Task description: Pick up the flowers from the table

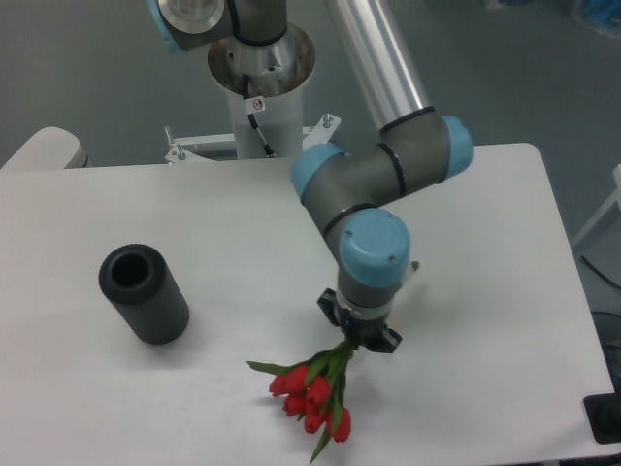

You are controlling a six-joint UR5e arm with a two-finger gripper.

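1 black cylinder stands at the left of the table, well apart from everything else. Right of it, the flowers hang from the gripper, whose fingers look clamped on the thin stems; the red buds droop down and to the near left of it. My worry: the slim stems could slide through the grip or swing, letting the bunch drop back onto the white top
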